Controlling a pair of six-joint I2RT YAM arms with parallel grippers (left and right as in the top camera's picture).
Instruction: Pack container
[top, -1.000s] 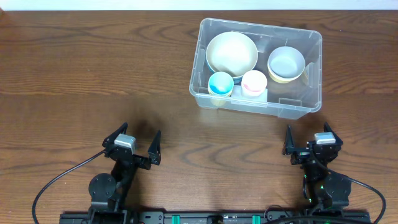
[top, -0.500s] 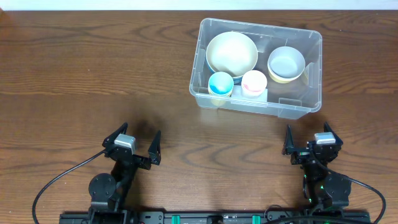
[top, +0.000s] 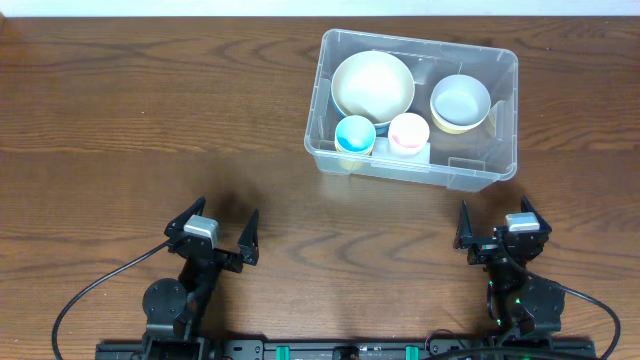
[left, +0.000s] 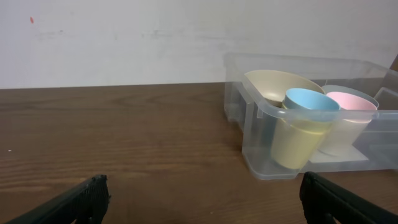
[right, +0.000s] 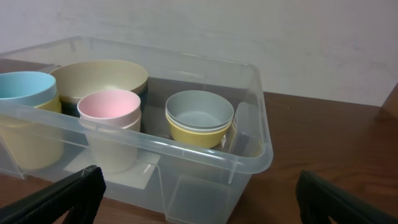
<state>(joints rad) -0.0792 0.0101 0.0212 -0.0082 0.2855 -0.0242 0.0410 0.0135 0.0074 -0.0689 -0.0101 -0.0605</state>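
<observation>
Overhead, dark wood-grain worktop (top: 150, 120) fills frame; container (top: 412, 105) upper right; white wall (left: 124, 37) behind; left tool (top: 224, 226), right tool (top: 495, 222) both spread apart.

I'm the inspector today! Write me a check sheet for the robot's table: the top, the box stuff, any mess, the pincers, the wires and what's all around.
Surface: brown wooden table, no spills visible.
Job's things: clear container at the far right, holding a large cream bowl, a grey bowl nested in a yellow one, a blue cup and a pink cup.
Clutter: nothing seen.
Grippers: left pincer and right pincer both open and empty, at the near edge, apart from the container.
Cables: left black cable and right black cable loop out from the arm bases.
Surroundings: white wall behind the table.
</observation>
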